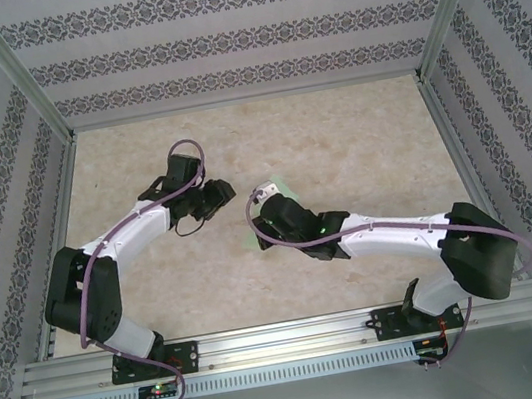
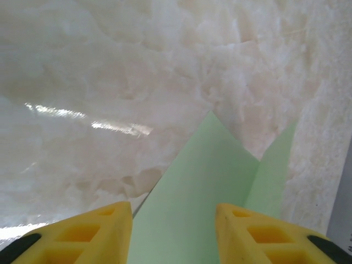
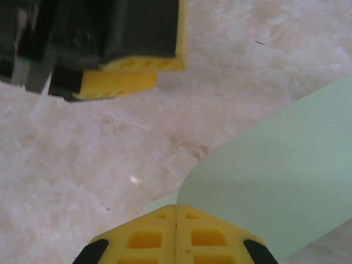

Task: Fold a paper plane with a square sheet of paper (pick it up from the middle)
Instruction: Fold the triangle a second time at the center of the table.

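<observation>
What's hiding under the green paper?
Pale marbled table shows all around the green paper, but the right claw holds the sheet up off it. Whatever is directly beneath stays covered by the sheet, and the shut right claw hides one bit of its edge.

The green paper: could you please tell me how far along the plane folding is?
No folds look done yet: the paper only bends, showing a pointed tip with a second flap beside it. In hand: the right gripper is shut at its curled edge, and the left gripper hangs open over it. To do: no slim dart with a centre crease yet, so all folds remain.
</observation>
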Robot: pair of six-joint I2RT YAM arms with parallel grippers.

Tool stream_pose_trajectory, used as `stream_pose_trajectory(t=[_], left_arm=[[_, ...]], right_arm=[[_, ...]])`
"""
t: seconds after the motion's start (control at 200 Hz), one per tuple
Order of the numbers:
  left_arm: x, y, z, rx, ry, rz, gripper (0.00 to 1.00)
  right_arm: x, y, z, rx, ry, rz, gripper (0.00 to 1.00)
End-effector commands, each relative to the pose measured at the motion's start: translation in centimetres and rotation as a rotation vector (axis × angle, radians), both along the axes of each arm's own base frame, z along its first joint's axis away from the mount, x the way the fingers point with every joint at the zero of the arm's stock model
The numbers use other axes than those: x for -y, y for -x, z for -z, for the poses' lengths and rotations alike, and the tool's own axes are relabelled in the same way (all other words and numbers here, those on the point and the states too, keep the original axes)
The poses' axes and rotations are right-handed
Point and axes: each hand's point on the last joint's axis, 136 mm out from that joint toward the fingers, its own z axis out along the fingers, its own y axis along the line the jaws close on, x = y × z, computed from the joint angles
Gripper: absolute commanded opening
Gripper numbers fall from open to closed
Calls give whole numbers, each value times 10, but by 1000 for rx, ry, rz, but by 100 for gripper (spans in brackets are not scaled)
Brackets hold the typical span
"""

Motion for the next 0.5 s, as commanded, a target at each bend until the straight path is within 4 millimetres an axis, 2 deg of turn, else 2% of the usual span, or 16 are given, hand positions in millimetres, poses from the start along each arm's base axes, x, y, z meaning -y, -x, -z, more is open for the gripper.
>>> stream_pose_trajectory(t=[0.0, 0.125, 0.245, 0.5], left_arm=[[-3, 5, -4, 10, -10, 8, 41], [4, 11, -2, -8, 19, 53, 36], [11, 26, 10, -58, 44, 97, 31], [25, 57, 32, -126, 51, 166, 23]], right_arm=[[6, 2, 14, -48, -3, 17, 0], [3, 10, 32, -120, -1, 1, 0], [-4, 16, 42, -176, -32, -14, 0], [-9, 11, 62, -309, -142, 9, 0]])
